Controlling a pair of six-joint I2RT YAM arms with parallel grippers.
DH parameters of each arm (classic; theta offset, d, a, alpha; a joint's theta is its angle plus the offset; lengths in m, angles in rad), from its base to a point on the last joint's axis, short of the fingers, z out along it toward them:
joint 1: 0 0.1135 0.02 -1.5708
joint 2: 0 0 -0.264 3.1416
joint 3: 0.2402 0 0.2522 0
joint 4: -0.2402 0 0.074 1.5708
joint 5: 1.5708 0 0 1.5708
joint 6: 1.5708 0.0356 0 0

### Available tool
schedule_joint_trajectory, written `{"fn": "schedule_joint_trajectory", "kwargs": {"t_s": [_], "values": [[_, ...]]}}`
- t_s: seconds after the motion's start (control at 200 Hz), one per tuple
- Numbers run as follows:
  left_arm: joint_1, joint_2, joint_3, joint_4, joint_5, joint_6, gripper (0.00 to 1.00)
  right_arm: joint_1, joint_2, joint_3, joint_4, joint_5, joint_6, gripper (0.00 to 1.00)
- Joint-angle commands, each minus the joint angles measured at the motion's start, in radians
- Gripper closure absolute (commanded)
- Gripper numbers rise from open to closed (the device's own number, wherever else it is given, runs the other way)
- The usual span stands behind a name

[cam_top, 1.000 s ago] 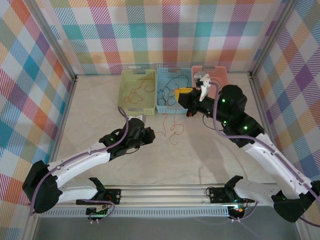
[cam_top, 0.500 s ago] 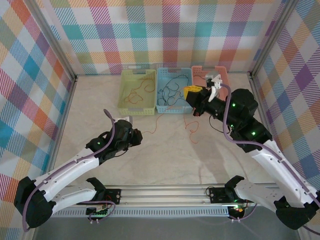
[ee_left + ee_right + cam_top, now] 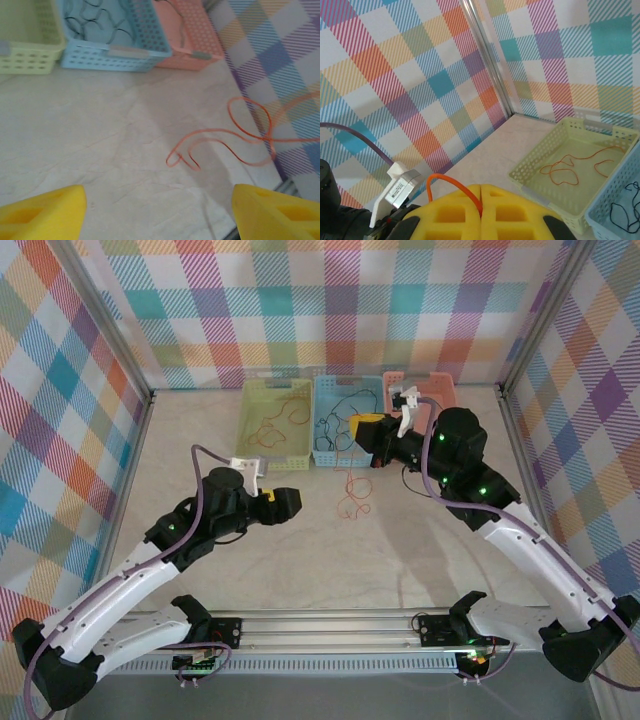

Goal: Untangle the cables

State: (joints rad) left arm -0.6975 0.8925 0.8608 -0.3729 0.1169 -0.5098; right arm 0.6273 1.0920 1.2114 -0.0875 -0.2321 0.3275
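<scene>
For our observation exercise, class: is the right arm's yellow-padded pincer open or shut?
Shut. The right wrist view shows the right pincer with yellow foam pads meeting, a thin orange-red cable pinched in their seam.

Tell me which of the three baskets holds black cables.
The blue basket in the middle: black cables lie in it. The yellow-green basket left of it holds orange-red cables; the pink basket's contents are mostly hidden.

Left arm: reaches forward from its base, wrist turned to the right.
Left gripper [image 3: 285,502]: fingers spread wide apart.
Right arm: reaches forward and leftward, wrist raised.
Right gripper [image 3: 366,428]: pads pressed together, pinching the orange cable [image 3: 436,175].
</scene>
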Motion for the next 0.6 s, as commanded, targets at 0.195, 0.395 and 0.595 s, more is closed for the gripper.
{"fn": "schedule_joint_trajectory", "kwargs": {"t_s": [0.195,0.395,0.595], "values": [[-0.056,0.077,0.054,0.284,0.196,0.196,0.17,-0.006,0.040,-0.007,0.069,-0.084,0.096,1.00],[-0.091,0.175,0.123,0.307,0.186,0.309,0.16,-0.006,0.050,-0.008,0.076,-0.117,0.141,1.00],[-0.123,0.266,0.171,0.309,0.159,0.344,0.18,-0.006,0.057,-0.004,0.081,-0.148,0.170,1.00]]}}
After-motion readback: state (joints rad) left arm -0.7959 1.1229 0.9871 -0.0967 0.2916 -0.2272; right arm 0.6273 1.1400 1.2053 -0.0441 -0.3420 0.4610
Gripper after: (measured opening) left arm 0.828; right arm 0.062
